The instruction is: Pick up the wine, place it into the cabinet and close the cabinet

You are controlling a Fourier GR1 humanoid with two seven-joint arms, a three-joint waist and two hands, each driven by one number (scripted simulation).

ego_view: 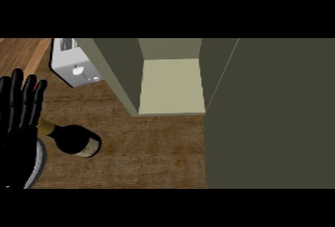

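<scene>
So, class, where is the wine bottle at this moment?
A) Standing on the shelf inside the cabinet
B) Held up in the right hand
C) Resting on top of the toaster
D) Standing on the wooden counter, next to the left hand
D: the wine bottle stands upright on the counter, beside the open left hand; the cabinet shelf holds nothing.

— Where does the wine bottle stand?
— On the counter, just right of the left hand.
— And beyond the hand?
— The toaster — farther back. The cabinet stands open to its right, door rightmost.
</scene>
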